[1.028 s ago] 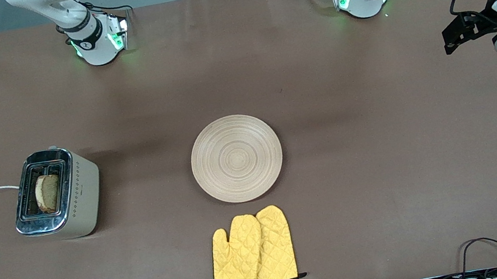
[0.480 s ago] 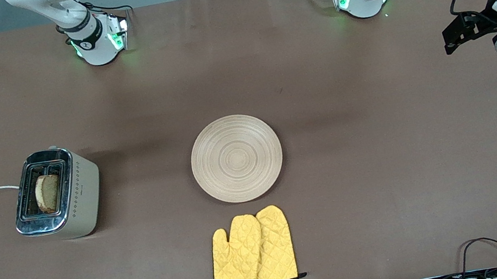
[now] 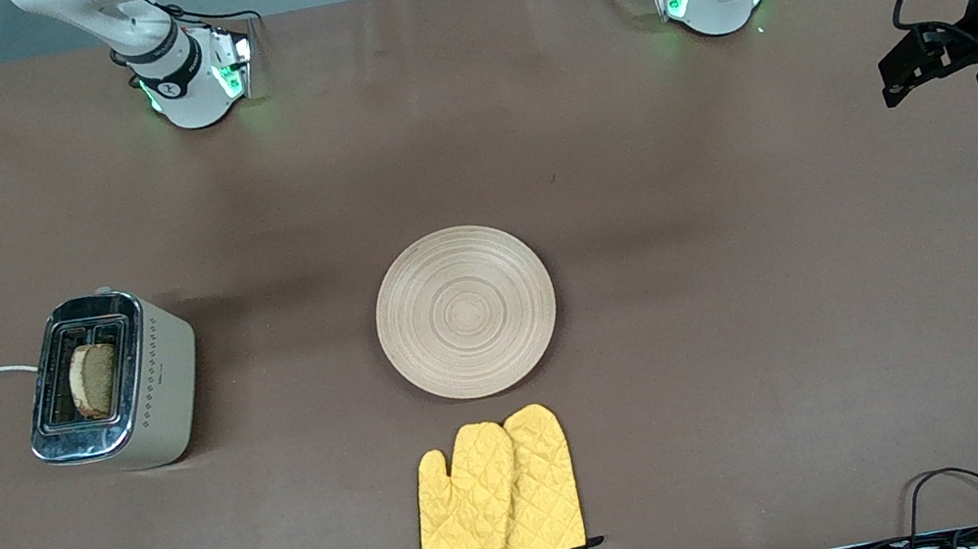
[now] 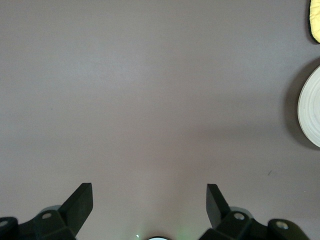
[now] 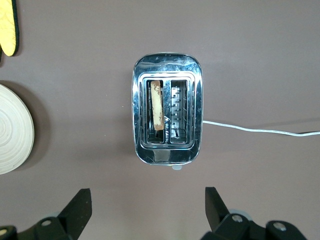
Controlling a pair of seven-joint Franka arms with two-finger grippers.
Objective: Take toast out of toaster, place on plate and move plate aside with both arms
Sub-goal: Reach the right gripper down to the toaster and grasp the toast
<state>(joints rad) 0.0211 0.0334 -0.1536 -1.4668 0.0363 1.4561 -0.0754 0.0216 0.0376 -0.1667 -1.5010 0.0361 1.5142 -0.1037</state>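
A: Where does the toast (image 5: 157, 105) lie?

B: Upright in the toaster (image 3: 112, 380), toward the right arm's end of the worktop (image 3: 747, 271); right gripper (image 5: 145, 206) directly above, released. Left gripper (image 4: 149, 202) released, over bare worktop well apart from the plate (image 3: 465, 310).

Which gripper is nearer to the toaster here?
Right. The right gripper, open, hangs over the table by the toaster. The left gripper, open, is over bare table at the left arm's end, the plate between.
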